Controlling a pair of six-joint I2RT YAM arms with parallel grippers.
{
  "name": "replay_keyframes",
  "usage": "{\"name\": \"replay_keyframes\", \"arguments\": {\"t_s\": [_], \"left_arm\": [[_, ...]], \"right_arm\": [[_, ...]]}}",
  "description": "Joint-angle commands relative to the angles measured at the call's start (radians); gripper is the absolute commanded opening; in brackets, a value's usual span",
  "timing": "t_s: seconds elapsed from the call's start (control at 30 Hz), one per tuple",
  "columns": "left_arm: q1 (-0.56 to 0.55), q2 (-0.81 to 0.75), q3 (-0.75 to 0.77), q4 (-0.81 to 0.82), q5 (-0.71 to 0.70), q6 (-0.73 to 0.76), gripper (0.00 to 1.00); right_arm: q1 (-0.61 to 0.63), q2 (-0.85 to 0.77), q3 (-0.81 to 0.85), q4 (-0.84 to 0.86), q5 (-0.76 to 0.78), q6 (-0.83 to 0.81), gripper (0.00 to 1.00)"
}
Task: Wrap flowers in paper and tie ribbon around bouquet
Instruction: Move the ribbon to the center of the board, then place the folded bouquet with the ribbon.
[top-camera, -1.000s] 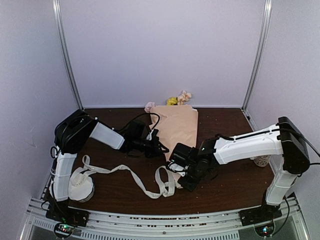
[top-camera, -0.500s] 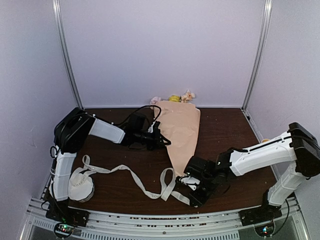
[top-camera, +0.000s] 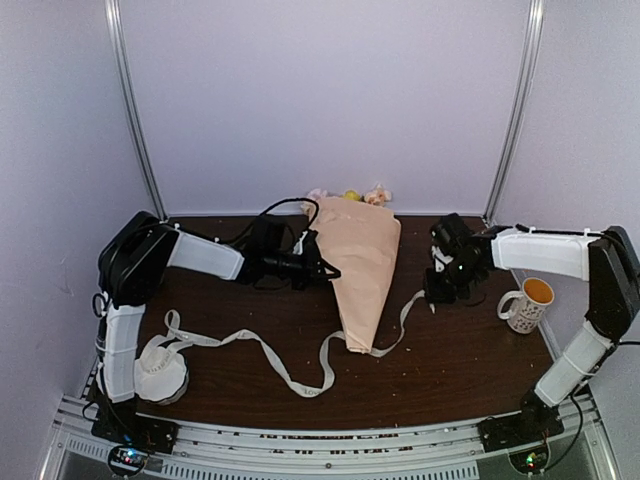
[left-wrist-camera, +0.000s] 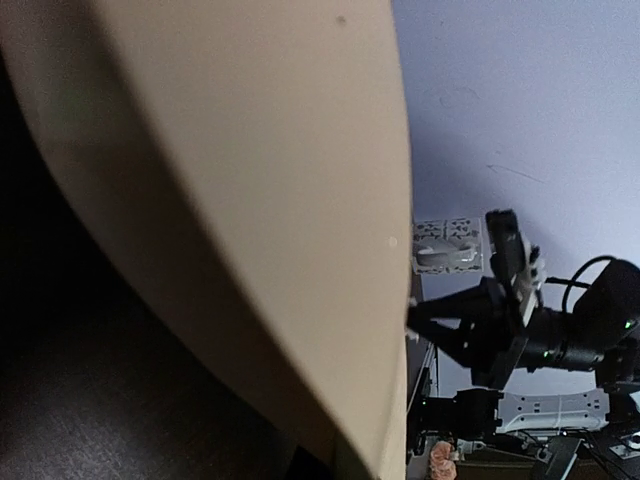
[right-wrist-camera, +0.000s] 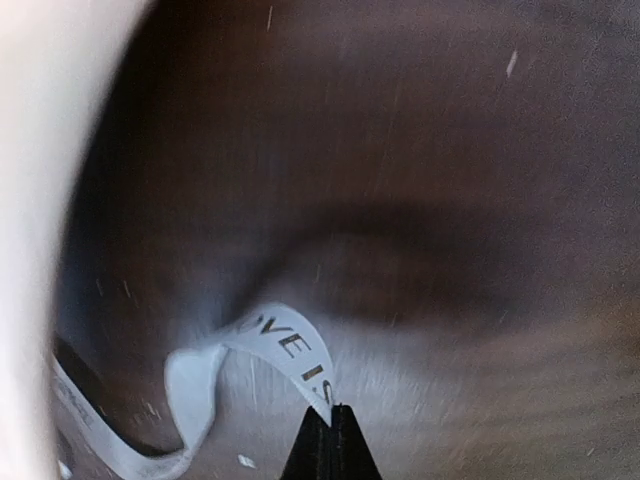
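— What sat at the far left?

— A white roll of ribbon by the left arm's base, on the dark table (top-camera: 230, 310). Part of the ribbon (top-camera: 262, 352) lay bunched on it.

— And the ribbon from there?

— It ran flat across the wood to the right, made a small standing loop, and met the pointed tail of the bouquet (top-camera: 362, 265). Then it rose off the table toward the right arm.

— The left gripper (top-camera: 322, 270)?

— It was reached out low, its jaws pressed together, with the tips against the cone's left edge, about halfway along. Whether a fold of paper was caught between them, I couldn't tell. Its wrist camera showed peach paper, and the right arm beyond it.

— Where did the bouquet lie?

— In the middle of the table, with its wide mouth toward the back wall. The blossoms (top-camera: 350, 196), yellow and pink, poked out there, and the narrow tail pointed toward the arms.

— The right gripper (top-camera: 437, 292)?

— It was just beside the cone's right side, apart from it, with its fingertips pinched on the ribbon's printed free end. The strip curled down from the tips to the table.

— Anything further right?

— A patterned mug (top-camera: 527, 305), upright near the table's right edge.
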Motion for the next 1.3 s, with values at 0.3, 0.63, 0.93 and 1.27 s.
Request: {"name": "replay_keyframes", "arguments": {"t_s": [0.3, 0.63, 0.93, 1.27], "left_arm": [[0.005, -0.091, -0.078, 0.067, 0.002, 0.042, 0.0], [-0.001, -0.074, -0.103, 0.017, -0.007, 0.101, 0.0], [-0.026, 0.009, -0.052, -0.052, -0.025, 0.141, 0.0], [-0.028, 0.033, -0.071, -0.061, -0.044, 0.144, 0.0]], "right_arm": [[-0.292, 0.289, 0.984, -0.176, 0.257, -0.068, 0.0], [-0.281, 0.237, 1.339, -0.079, 0.139, -0.001, 0.0], [0.023, 0.086, 0.981, 0.105, -0.09, -0.163, 0.0], [0.179, 0.101, 0.524, 0.311, -0.229, -0.085, 0.0]]}}
